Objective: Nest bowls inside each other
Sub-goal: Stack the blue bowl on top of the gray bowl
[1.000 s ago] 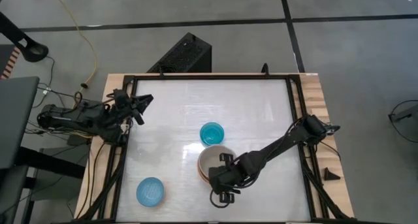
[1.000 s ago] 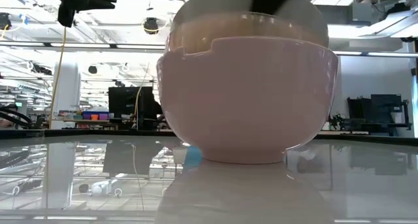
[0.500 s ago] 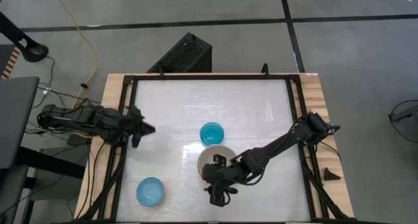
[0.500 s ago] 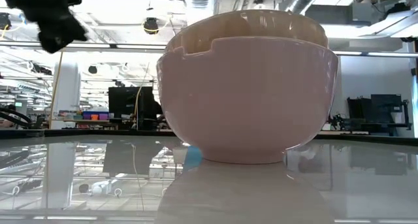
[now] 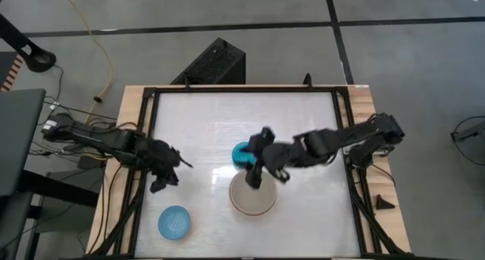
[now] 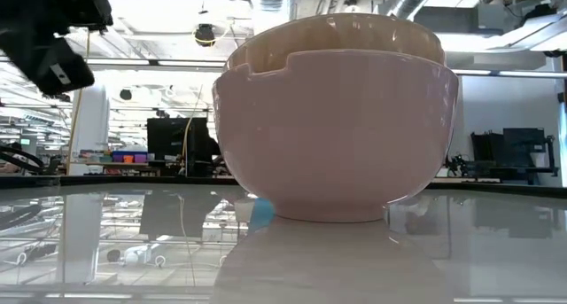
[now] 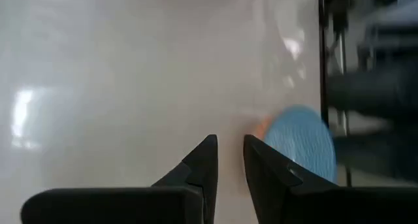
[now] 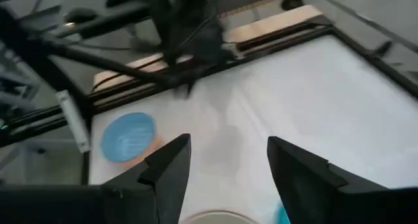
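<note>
A pink bowl (image 6: 337, 153) stands on its base on the white table, and a grey-beige bowl (image 6: 337, 34) sits nested inside it. From above this stack (image 5: 252, 195) lies near the table's middle. A small teal bowl (image 5: 242, 152) stands just beyond it. A light blue bowl (image 5: 174, 222) rests near the front left. My right gripper (image 5: 255, 173) hovers open above the stack and the teal bowl, holding nothing. My left gripper (image 5: 161, 183) hangs over the table's left side and slants down toward the light blue bowl (image 7: 300, 142). Only a narrow gap shows between its fingers, which hold nothing.
A black frame (image 5: 144, 139) runs around the white tabletop. Bare table lies between the light blue bowl (image 8: 128, 136) and the stack. The left arm (image 8: 189, 34) shows across the table in the right wrist view.
My right gripper has come off the grey-beige bowl's rim, risen, and swung toward the far edge, over the teal bowl. The pink bowl stays put, and the grey-beige bowl has settled down into it. My left gripper has moved from the far left toward the near edge, sunk, and tipped downward.
</note>
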`<state>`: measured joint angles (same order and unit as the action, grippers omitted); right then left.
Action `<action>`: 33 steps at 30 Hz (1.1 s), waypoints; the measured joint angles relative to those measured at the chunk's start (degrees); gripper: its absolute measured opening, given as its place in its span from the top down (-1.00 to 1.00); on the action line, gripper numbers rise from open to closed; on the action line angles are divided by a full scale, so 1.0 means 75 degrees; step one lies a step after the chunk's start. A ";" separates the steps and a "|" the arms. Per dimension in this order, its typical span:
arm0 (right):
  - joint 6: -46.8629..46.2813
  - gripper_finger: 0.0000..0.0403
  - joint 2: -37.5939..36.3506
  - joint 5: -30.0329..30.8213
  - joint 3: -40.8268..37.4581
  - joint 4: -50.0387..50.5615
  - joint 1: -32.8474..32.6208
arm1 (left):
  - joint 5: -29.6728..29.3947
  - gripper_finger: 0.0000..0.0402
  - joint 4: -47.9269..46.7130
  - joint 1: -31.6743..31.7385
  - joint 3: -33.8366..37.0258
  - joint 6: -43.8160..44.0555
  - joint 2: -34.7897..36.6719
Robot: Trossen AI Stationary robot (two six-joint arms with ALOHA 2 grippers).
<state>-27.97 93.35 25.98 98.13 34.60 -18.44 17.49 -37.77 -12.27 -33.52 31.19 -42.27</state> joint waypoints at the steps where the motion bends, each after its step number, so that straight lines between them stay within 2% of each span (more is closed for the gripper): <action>1: -0.0003 -0.18 -0.0137 0.0000 0.0000 0.0161 0.0124 | 0.0132 0.67 0.0080 -0.0120 0.0000 -0.0013 -0.0223; 9: 0.0177 -0.18 -0.0814 0.0009 0.0000 0.2157 0.1014 | 0.0608 0.41 0.0674 -0.0937 0.0000 0.0131 -0.1749; 16: 0.0492 -0.18 -0.0976 -0.0012 -0.0007 0.3420 0.1539 | 0.0773 0.23 0.1580 -0.1155 0.0000 0.0811 -0.2566; 29: 0.0918 -0.18 -0.0983 -0.0059 -0.0012 0.4384 0.2244 | 0.0807 0.20 0.2467 -0.2012 0.0000 0.1577 -0.4122; 33: 0.1060 -0.18 -0.0983 -0.0066 -0.0012 0.4387 0.2319 | 0.0553 0.30 0.2450 -0.2019 0.0000 0.1592 -0.4493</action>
<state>-20.02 85.97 25.48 98.04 67.50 -1.04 21.64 -19.39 -27.42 -33.52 43.13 -75.97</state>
